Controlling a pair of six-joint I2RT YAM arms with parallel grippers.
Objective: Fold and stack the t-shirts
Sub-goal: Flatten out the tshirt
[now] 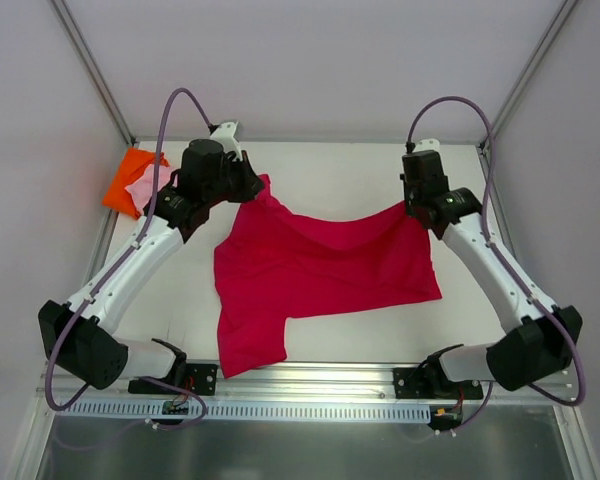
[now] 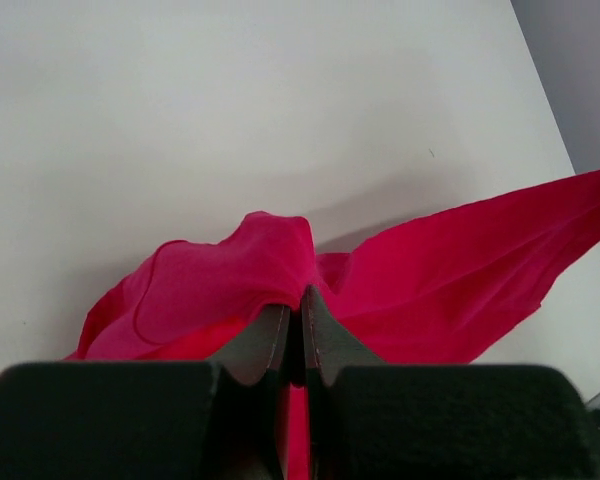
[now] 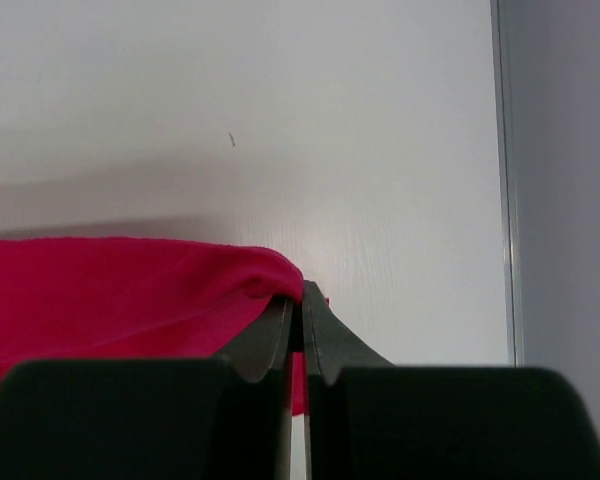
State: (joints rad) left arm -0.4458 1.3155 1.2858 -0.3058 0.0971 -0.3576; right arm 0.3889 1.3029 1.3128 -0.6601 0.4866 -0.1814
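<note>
1. White table (image 1: 350, 170): the broadest thing in view. It lies beneath both claws, with pale walls on three sides.
2. Crimson t-shirt (image 1: 320, 275): the largest garment, strung between the two claws. Its far edge is lifted off the table and sags in the middle. The rest trails back from the claws toward the arm bases and lies mostly flat, with one long flap reaching toward the left arm's base. Holding it by two separated points likely serves to spread the cloth so it can be laid out or folded over evenly.
3. Orange t-shirt (image 1: 130, 180): a small bundle out to the left of the left claw, near the table's far left corner and apart from the crimson shirt. It appears to be set aside as the base of the stack.
4. Light pink t-shirt (image 1: 143, 188): a smaller bundle resting on the orange one, on the side nearer the left claw. The left arm partly hides it.
5. Left claw (image 2: 302, 295): clenched on a bunched corner of the crimson t-shirt. Cloth ruffles up over its tips, and a taut span runs off to its right.
6. Right claw (image 3: 302, 290): clamped on the opposite end of the lifted edge. The fabric drapes away to its left, with bare table beyond its tips.
</note>
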